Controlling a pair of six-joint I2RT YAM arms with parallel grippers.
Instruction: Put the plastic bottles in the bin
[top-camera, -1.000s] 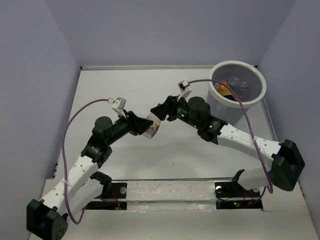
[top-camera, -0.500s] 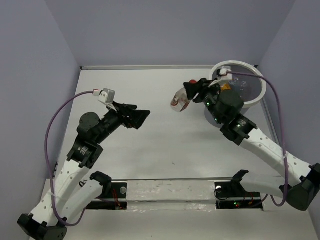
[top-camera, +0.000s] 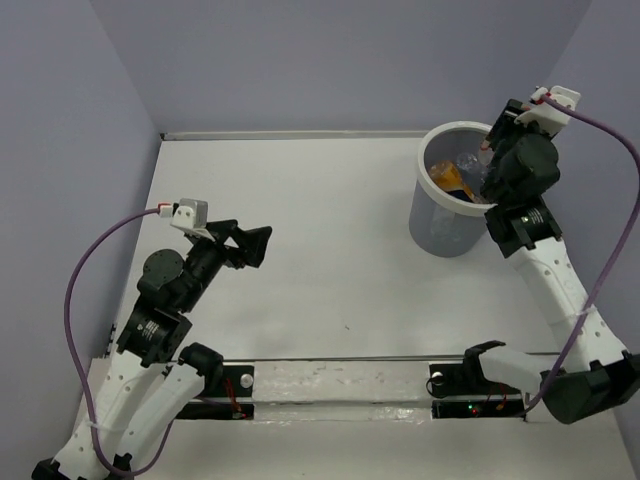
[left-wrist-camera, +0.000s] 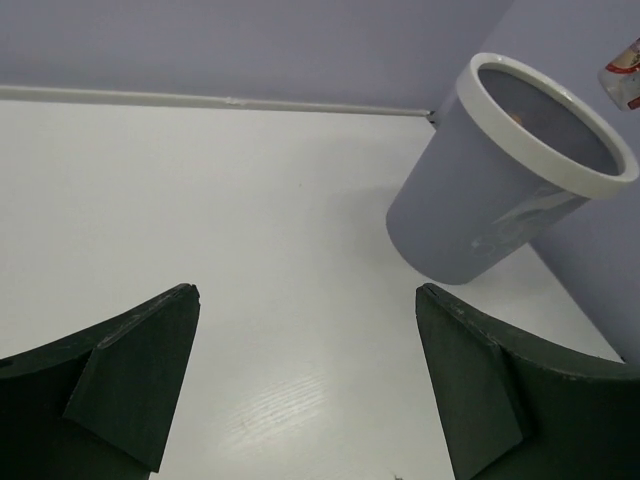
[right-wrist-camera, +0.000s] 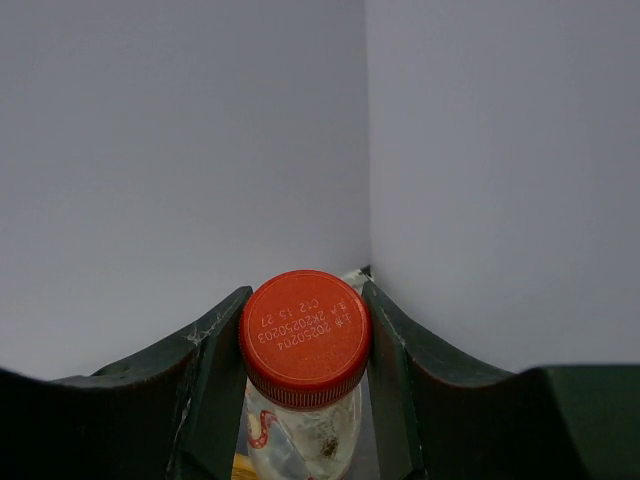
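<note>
My right gripper hangs over the far right side of the bin, a round grey bucket with a thick white rim. It is shut on a clear plastic bottle with a red cap, one finger on each side of the cap. An orange-yellow bottle and a clear one lie inside the bin. My left gripper is open and empty above the left half of the table. In the left wrist view its fingers frame bare table, with the bin ahead to the right.
Grey walls close in the white table on three sides, and the bin stands near the right wall. A metal strip runs along the near edge between the arm bases.
The left gripper opened and drew back left after passing the bottle over. The right arm carried the red-capped bottle from mid-table up to above the bin.
</note>
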